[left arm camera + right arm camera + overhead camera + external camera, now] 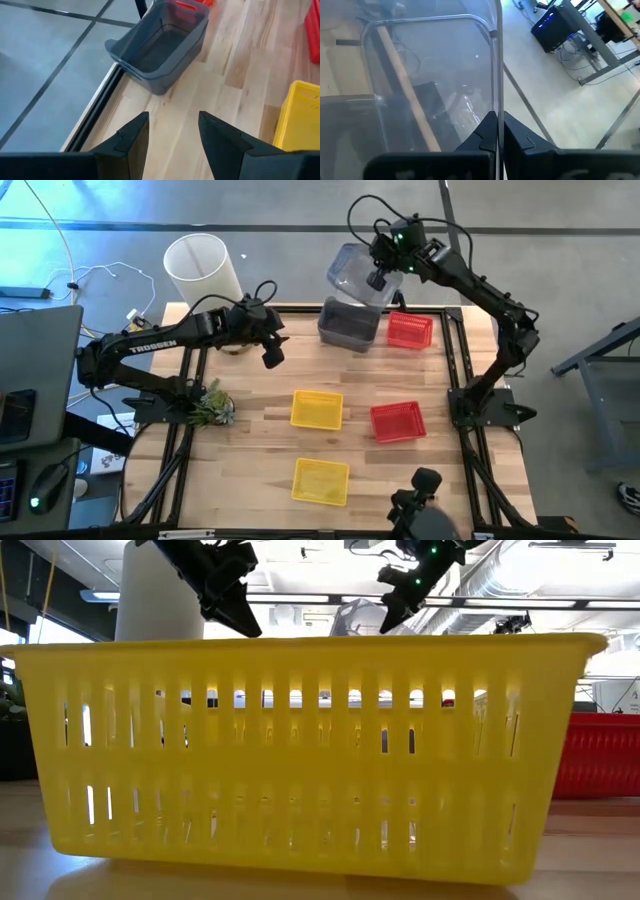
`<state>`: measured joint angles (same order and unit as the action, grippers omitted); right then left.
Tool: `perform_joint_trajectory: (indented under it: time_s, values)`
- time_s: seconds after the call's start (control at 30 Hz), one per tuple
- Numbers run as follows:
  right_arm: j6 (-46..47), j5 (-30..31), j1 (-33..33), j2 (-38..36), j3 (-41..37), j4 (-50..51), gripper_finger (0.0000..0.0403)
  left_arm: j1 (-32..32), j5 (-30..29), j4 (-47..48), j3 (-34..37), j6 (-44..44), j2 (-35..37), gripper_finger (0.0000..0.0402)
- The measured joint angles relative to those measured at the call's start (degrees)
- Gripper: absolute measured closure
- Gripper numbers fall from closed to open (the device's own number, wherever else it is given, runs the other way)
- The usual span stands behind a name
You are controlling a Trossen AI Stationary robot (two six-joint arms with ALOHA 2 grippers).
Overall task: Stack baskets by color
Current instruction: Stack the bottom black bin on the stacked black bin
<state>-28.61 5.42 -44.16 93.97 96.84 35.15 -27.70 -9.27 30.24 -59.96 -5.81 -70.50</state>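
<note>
Six baskets show in the high view, spread over the wooden table. The right gripper, at upper centre of that frame, is clamped together on the thin rim of a clear grey basket, holding it tilted in the air above the table's far edge; in the right wrist view the two fingers pinch the wall of this lifted basket between them. Directly below it in the high view sits a darker grey basket, right against the far edge of the table, with a red basket just beside it toward the upper right. The left gripper hangs over bare wood at upper left of centre, its fingers apart and holding nothing; the left wrist view shows those fingers spread over plain boards, with the dark grey basket ahead at the table's edge rail. Open wood lies between the left gripper and the dark grey basket. A yellow basket and a second red basket sit side by side, near but apart, in the middle of the frame, and another yellow basket lies at lower centre, close to the near edge, filling the low view. A white cylinder stands at the upper left corner, and a small green plant sits by the left edge.
</note>
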Motion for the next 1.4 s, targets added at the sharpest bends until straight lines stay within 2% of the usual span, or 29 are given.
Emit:
perform_joint_trajectory:
  time_s: [0.37, 0.93, 1.4]
  values:
    - [4.31, -2.71, 1.57, 2.54, -0.02, 3.63, 0.0403, -0.02, 0.03, -0.02, 0.01, 1.34, 0.0, 0.0245]
    - [3.55, -7.58, 1.57, 9.8, -0.09, 9.83, 0.0403, -0.02, -0.08, 1.03, 0.0, 1.17, 0.0, 0.0245]
    - [-0.41, -7.33, 2.77, 13.9, -0.07, 12.82, 0.0403, -0.02, -0.1, 1.07, 0.0, 1.19, 0.0, 0.0245]
